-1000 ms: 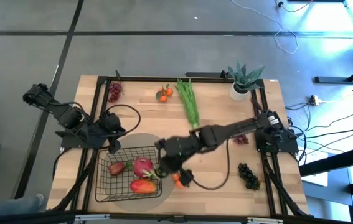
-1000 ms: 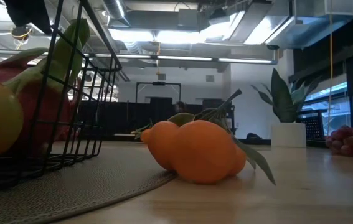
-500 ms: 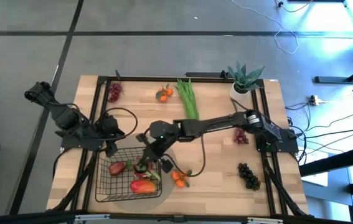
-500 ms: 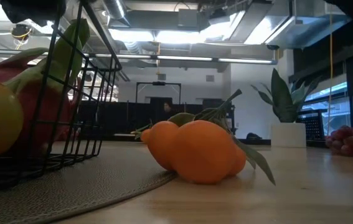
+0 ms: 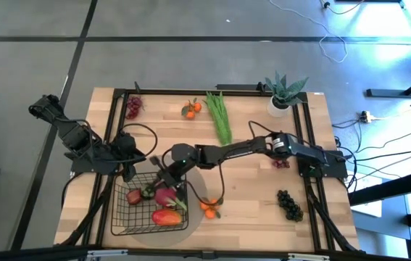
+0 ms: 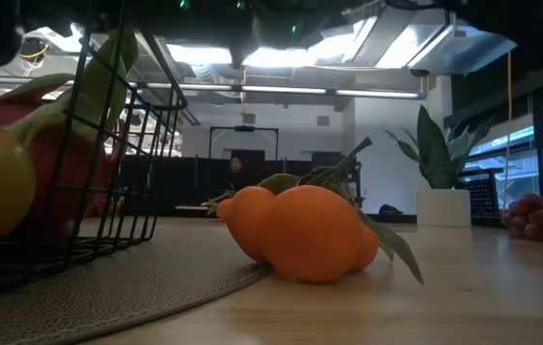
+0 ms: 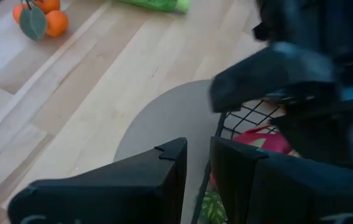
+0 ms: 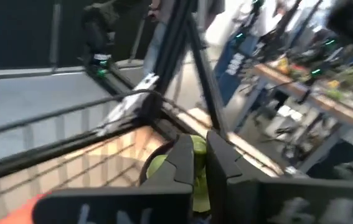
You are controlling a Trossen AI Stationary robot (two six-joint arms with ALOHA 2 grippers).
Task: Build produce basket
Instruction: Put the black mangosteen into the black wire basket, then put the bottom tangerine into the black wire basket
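Observation:
The black wire basket (image 5: 134, 219) sits on a round grey mat (image 5: 199, 181) near the table's near-left corner. In it lie a pink dragon fruit (image 5: 166, 194), a red-orange mango (image 5: 165, 216) and a small dark red fruit (image 5: 134, 194). A leafy tangerine pair (image 5: 209, 207) rests on the wood by the mat's right edge, large in the low view (image 6: 300, 235). My left gripper (image 5: 129, 172) is at the basket's far-left corner. My right gripper (image 5: 164, 177), shut, hangs over the basket's far side by the dragon fruit; a green tip (image 8: 195, 148) shows behind its fingers. My left gripper hovers above the basket's far-left corner, slightly open with nothing between its two fingers, coming from the table's left and slanting down. The basket stands flat on the mat. My right gripper: I cannot tell whether it touches the dragon fruit's green tip.
On the far side lie red grapes (image 5: 133, 107), a second tangerine pair (image 5: 191, 109) and a long green bunch (image 5: 219, 119). A spiky plant in a white pot (image 5: 283, 96) stands at the far right. More grapes (image 5: 281, 162) and dark grapes (image 5: 288, 204) lie on the right.
My right arm has swung from beside the tangerine pair toward the table's left and slightly toward the far edge, and its gripper now stands over the basket's far side. The tangerines, the basket and my left gripper have stayed where they were.

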